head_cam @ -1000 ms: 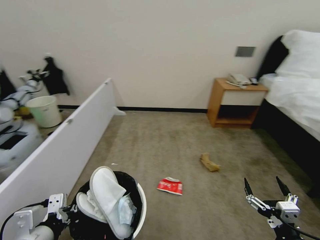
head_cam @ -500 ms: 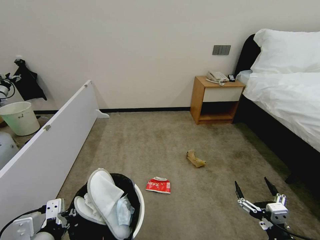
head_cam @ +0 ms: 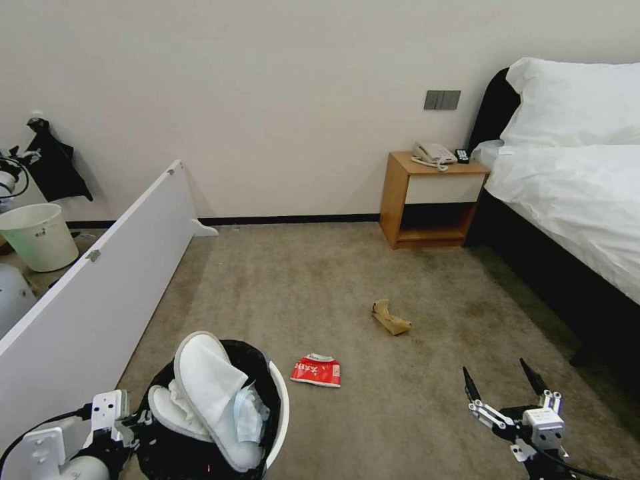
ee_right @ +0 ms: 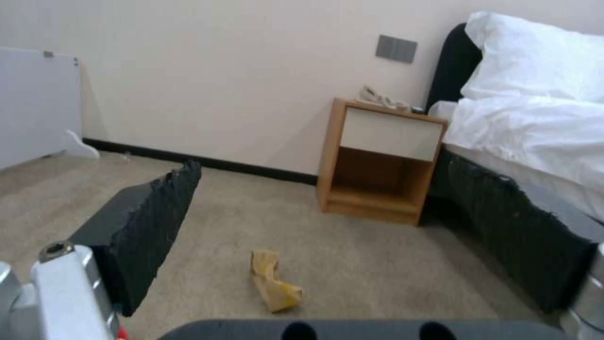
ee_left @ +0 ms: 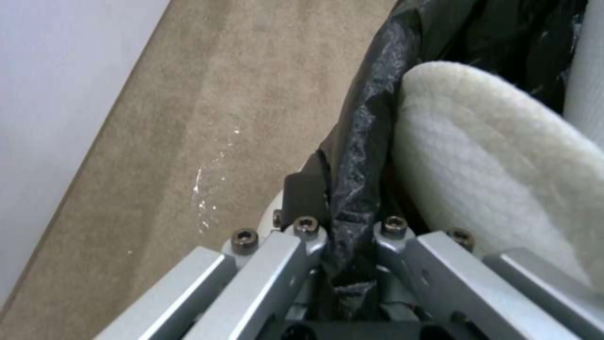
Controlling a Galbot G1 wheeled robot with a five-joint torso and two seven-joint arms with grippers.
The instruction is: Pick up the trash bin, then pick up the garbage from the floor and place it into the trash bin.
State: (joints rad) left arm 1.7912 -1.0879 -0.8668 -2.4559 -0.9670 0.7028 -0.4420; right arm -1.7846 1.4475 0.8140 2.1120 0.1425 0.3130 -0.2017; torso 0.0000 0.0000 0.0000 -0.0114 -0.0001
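My left claw (ee_left: pixel 349 236) is clamped on the trash bin's (head_cam: pixel 279 407) bag-lined rim; my right claw (head_cam: pixel 501 385), fingers apart, hovers above the carpet (head_cam: pixel 320 293) near the red snack packet (head_cam: pixel 316 371).

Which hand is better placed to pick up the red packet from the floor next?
Probably the right hand: it hangs open and empty over the carpet, while the left hand is shut on the trash bin rim. The red packet lies between them.
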